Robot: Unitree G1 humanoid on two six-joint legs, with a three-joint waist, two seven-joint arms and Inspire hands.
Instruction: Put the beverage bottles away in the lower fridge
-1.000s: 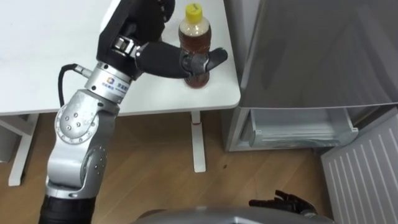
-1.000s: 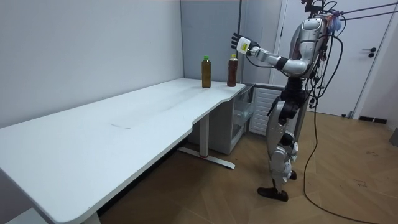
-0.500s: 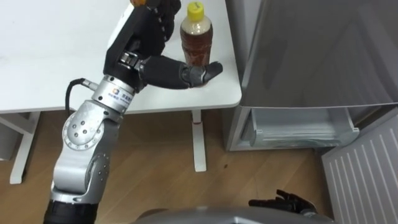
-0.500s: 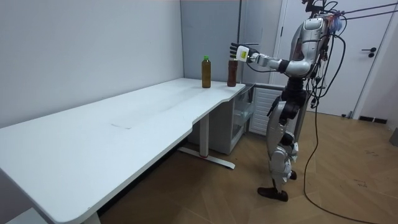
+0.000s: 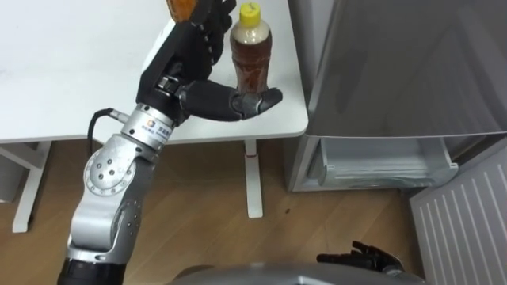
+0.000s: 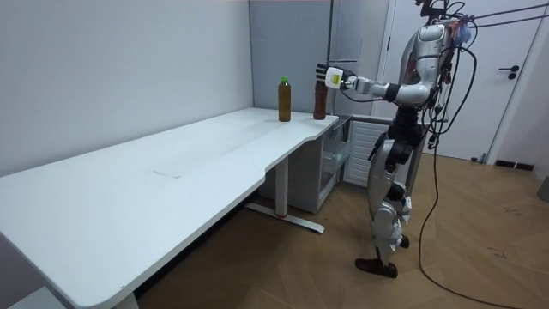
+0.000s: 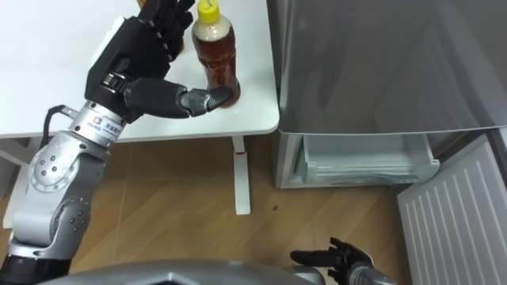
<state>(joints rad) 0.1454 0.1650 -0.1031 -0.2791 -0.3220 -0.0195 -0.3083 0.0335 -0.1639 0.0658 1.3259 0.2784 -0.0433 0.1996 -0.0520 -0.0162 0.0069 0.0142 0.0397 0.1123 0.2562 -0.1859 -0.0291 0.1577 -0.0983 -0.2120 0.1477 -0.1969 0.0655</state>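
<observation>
Amber tea bottle [image 5: 250, 57] stands on the table [image 5: 71, 71] corner just beside the fridge [image 5: 396, 71], left hand [image 5: 194, 79] spread around it, unclenched, seemingly lining up a grip for the fridge's open lower drawer [image 5: 388, 166]; right hand [image 5: 366, 256] hangs relaxed.

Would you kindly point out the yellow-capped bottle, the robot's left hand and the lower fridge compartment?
Yellow-capped bottle [image 5: 252, 59]: left eye view, on its brown body.
Left hand [image 5: 182, 67]: left eye view, on its back.
Lower fridge compartment [image 5: 388, 168]: left eye view, on its white tray.

I stand at the long white table's [image 6: 171, 163] far corner, my left hand [image 6: 323, 75] outstretched by the top of the tall brown drink bottle [image 6: 319, 101].
</observation>
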